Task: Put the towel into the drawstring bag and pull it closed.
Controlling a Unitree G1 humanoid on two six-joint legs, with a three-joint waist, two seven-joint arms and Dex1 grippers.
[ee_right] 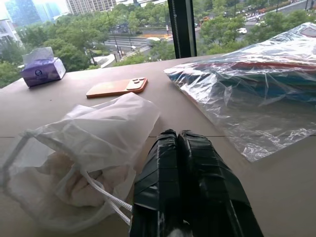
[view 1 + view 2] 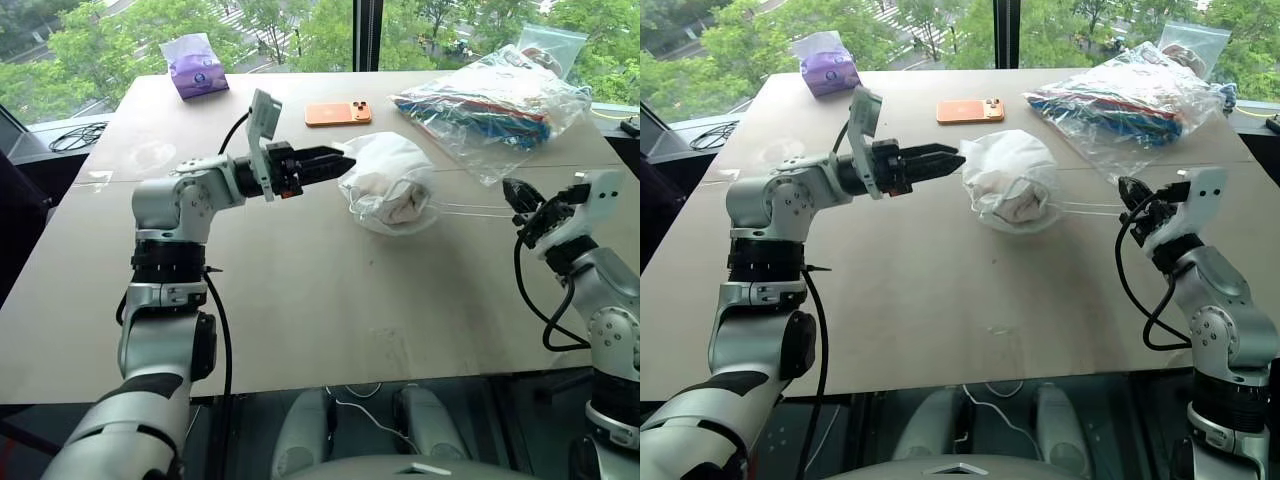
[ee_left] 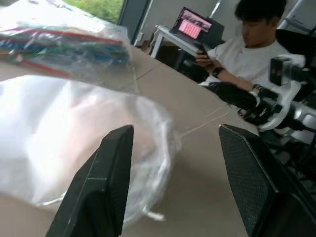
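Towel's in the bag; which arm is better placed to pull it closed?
Probably the right: its end effector is shut on the cords running taut from the drawstring bag. The left end effector is open beside it, holding nothing.

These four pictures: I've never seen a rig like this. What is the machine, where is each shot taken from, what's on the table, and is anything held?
It is a humanoid robot with two arms. Two pictures look down from its head; the other two look along each wrist's fingers. On the table lie a white drawstring bag with the towel inside, an orange phone, a purple tissue pack and a clear plastic bag of colourful items. The left gripper is open beside the drawstring bag. The right gripper is shut on the bag's cord. A person sits behind.
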